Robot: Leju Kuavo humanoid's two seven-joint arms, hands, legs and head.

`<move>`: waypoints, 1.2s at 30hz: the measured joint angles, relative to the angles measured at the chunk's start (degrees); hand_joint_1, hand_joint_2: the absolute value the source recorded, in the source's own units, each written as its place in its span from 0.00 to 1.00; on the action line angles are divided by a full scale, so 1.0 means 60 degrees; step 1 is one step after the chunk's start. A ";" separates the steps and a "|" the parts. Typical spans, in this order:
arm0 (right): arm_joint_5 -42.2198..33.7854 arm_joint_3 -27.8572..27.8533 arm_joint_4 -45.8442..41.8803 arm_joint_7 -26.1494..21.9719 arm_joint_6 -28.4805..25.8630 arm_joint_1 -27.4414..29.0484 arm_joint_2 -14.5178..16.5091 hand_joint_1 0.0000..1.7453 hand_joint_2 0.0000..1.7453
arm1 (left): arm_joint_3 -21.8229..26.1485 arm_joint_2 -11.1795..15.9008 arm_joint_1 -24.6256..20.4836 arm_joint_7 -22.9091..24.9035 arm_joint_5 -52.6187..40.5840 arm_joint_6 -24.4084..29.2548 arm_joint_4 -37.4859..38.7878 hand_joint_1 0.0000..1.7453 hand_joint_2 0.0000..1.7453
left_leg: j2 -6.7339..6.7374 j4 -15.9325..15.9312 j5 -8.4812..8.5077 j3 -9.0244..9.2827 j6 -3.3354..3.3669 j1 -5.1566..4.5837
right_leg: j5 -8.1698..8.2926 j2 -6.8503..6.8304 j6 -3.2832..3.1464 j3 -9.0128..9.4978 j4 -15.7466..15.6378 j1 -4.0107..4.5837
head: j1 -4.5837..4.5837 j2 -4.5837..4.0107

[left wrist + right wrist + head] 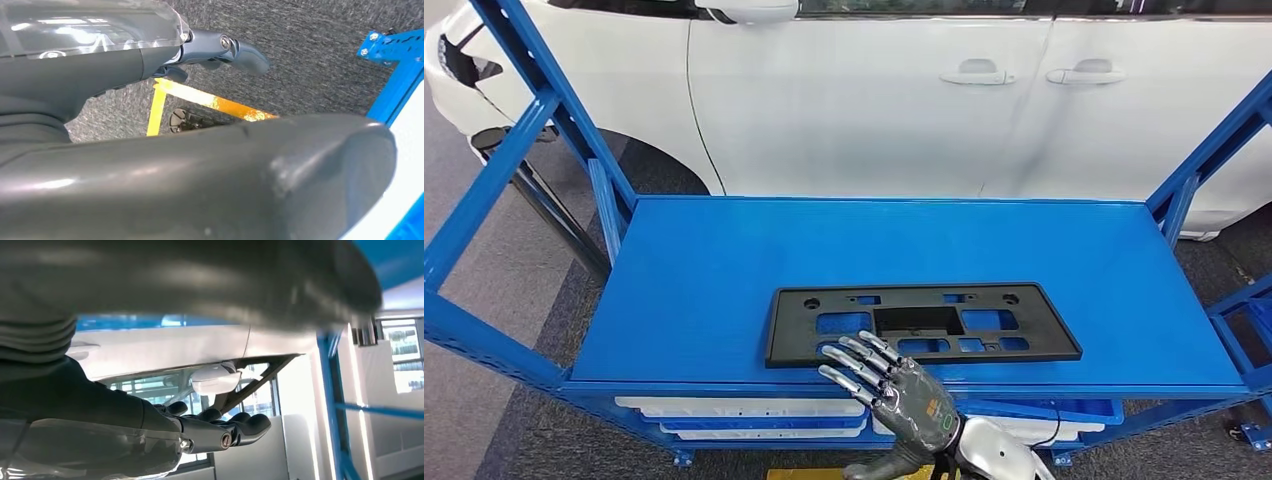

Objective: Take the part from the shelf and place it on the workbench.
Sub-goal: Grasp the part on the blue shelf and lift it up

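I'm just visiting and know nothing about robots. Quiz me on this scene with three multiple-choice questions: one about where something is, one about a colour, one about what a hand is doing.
1. Where does the black part lie?
A. On the top of the blue shelf
B. On the floor
C. On the car's roof

2. What colour is the car behind the shelf?
A. Red
B. White
C. Black

3. What is the right hand doing?
A. Lifting the part high in the air
B. Holding a white tray
C. Reaching at the part's near edge with fingers spread, holding nothing

Answers:
1 A: the part lies flat on the shelf's top surface, near the front edge.
2 B: white door panels fill the background.
3 C: in the head view the fingers are apart over the part's near edge, and the part lies flat.
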 joint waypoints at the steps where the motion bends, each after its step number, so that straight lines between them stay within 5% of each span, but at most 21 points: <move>1: 0.0155 0.0035 0.0063 0.0139 -0.0139 0.0003 0.0000 0.00 1.00 | 0.0000 0.0001 0.0002 0.0004 -0.0008 0.0011 0.0000 0.00 0.00 | -0.0008 0.0009 -0.0005 0.0007 -0.0006 -0.0005 | 0.0268 0.0000 -0.0016 0.0169 -0.0357 0.0000 | 0.0000 0.0000; 3: 0.0452 0.0075 0.0175 0.0479 -0.0531 -0.0057 0.0000 0.00 1.00 | 0.0000 -0.0007 -0.0002 0.0004 -0.0023 0.0042 0.0000 0.00 0.00 | -0.0023 0.0038 -0.0032 0.0023 -0.0043 -0.0020 | 0.0912 0.0001 -0.0075 0.0847 -0.1735 0.0013 | 0.0000 0.0000; 5: 0.0648 0.0133 0.0313 0.0862 -0.1040 -0.0194 -0.0001 0.00 1.00 | 0.0000 -0.0016 -0.0009 -0.0005 -0.0046 0.0071 0.0000 0.00 0.00 | -0.0027 0.0076 -0.0063 0.0010 -0.0111 -0.0052 | 0.1199 0.0004 -0.0155 0.1266 -0.2642 0.0036 | -0.0001 0.0000; 8: 0.0649 0.0254 0.0554 0.1253 -0.1648 -0.0425 -0.0007 0.00 1.00 | -0.0009 -0.0023 -0.0031 -0.0012 -0.0113 0.0099 0.0000 0.00 0.00 | -0.0026 0.0095 -0.0087 -0.0010 -0.0253 -0.0038 | 0.1231 0.0002 -0.0296 0.1300 -0.2791 0.0059 | -0.0002 0.0000; 10: 0.0558 0.0349 0.0726 0.1365 -0.1941 -0.0615 -0.0011 0.00 1.00 | -0.0017 -0.0037 -0.0051 -0.0008 -0.0160 0.0117 0.0000 0.00 0.00 | -0.0026 0.0473 -0.0349 -0.0161 -0.0352 -0.0019 | 0.1274 -0.0020 -0.0404 0.1333 -0.2865 0.0031 | -0.0003 0.0000; 13: 0.0482 0.0510 0.1024 0.1417 -0.2105 -0.0877 -0.0013 0.00 1.00 | -0.0026 -0.0065 -0.0079 0.0004 -0.0180 0.0133 0.0000 0.00 0.00 | -0.0025 0.2277 -0.1245 -0.0987 -0.0453 0.0017 | 0.1284 -0.0056 -0.0470 0.1348 -0.2891 0.0029 | -0.0004 0.0000; 15: 0.0444 0.0586 0.1207 0.1421 -0.2116 -0.0975 -0.0015 0.00 1.00 | -0.0026 -0.0071 -0.0076 0.0010 -0.0177 0.0142 0.0000 0.00 0.00 | -0.0024 0.2959 -0.1359 -0.1331 -0.0480 0.0025 | 0.1279 -0.0068 -0.0474 0.1352 -0.2883 0.0038 | -0.0004 0.0000; 16: 0.0405 0.0627 0.1292 0.1420 -0.2134 -0.1038 -0.0015 0.00 1.00 | -0.0026 -0.0072 -0.0073 0.0012 -0.0173 0.0149 0.0000 0.00 0.00 | -0.0024 0.2746 -0.1137 -0.1245 -0.0478 0.0027 | 0.1275 -0.0067 -0.0471 0.1360 -0.2879 0.0037 | -0.0004 0.0000; 18: 0.0270 0.0744 0.1480 0.1418 -0.2193 -0.1247 -0.0019 0.00 1.00 | -0.0025 -0.0072 -0.0082 0.0013 -0.0168 0.0179 0.0000 0.00 0.00 | -0.0018 0.1448 -0.0430 -0.0660 -0.0441 0.0029 | 0.1257 -0.0061 -0.0451 0.1385 -0.2867 0.0039 | -0.0003 0.0000; 20: 0.0149 0.0892 0.1692 0.1411 -0.2225 -0.1551 -0.0024 0.00 1.00 | -0.0025 -0.0074 -0.0108 0.0015 -0.0165 0.0220 0.0000 0.00 0.00 | -0.0023 0.0351 -0.0050 -0.0177 -0.0361 0.0004 | 0.1238 -0.0048 -0.0381 0.1373 -0.2832 0.0072 | -0.0002 0.0000; 25: 0.0093 0.1302 0.2285 0.1290 -0.2068 -0.2246 -0.0025 0.00 1.00 | -0.0025 -0.0095 -0.0106 0.0014 -0.0150 0.0245 0.0000 0.00 0.00 | -0.0056 0.0040 0.0051 -0.0076 -0.0088 0.0003 | 0.1081 -0.0054 -0.0140 0.1250 -0.2609 0.0073 | 0.0000 0.0000; 28: 0.0090 0.1462 0.2671 0.1250 -0.1918 -0.2561 -0.0025 0.00 1.00 | -0.0021 -0.0106 -0.0122 0.0005 -0.0140 0.0245 0.0000 0.00 0.00 | -0.0052 0.0005 0.0090 -0.0085 0.0012 -0.0008 | 0.0201 -0.0050 -0.0080 0.0493 -0.0946 0.0035 | 0.0000 0.0000; 30: 0.0092 0.1558 0.2919 0.1233 -0.1872 -0.2650 -0.0025 0.00 1.00 | -0.0018 -0.0105 -0.0108 0.0002 -0.0138 0.0245 0.0000 0.00 0.00 | -0.0064 0.0018 0.0085 -0.0090 0.0033 -0.0033 | -0.0084 -0.0051 -0.0067 0.0011 0.0036 0.0012 | 0.0000 0.0000; 32: 0.0154 0.1654 0.3170 0.1222 -0.1861 -0.2766 -0.0025 0.00 1.00 | -0.0013 -0.0108 -0.0095 0.0002 -0.0132 0.0245 0.0000 0.00 0.00 | -0.0091 0.0038 0.0073 -0.0075 0.0024 -0.0041 | 0.0359 -0.0051 -0.0098 0.0189 -0.0398 0.0011 | 0.0000 0.0000; 34: 0.0282 0.1736 0.3410 0.1251 -0.1882 -0.2946 -0.0025 0.00 1.00 | -0.0005 -0.0118 -0.0096 -0.0004 -0.0121 0.0245 0.0000 0.00 0.00 | -0.0115 0.0056 0.0048 -0.0058 -0.0011 -0.0049 | 0.1036 -0.0051 -0.0179 0.0851 -0.1794 0.0028 | 0.0000 0.0000; 36: 0.0402 0.1814 0.3643 0.1292 -0.1902 -0.3132 -0.0026 0.00 1.00 | 0.0009 -0.0123 -0.0101 -0.0016 -0.0095 0.0245 0.0000 0.00 0.00 | -0.0120 0.0082 0.0032 -0.0091 -0.0081 -0.0072 | 0.1294 -0.0052 -0.0241 0.1221 -0.2649 0.0069 | -0.0001 0.0000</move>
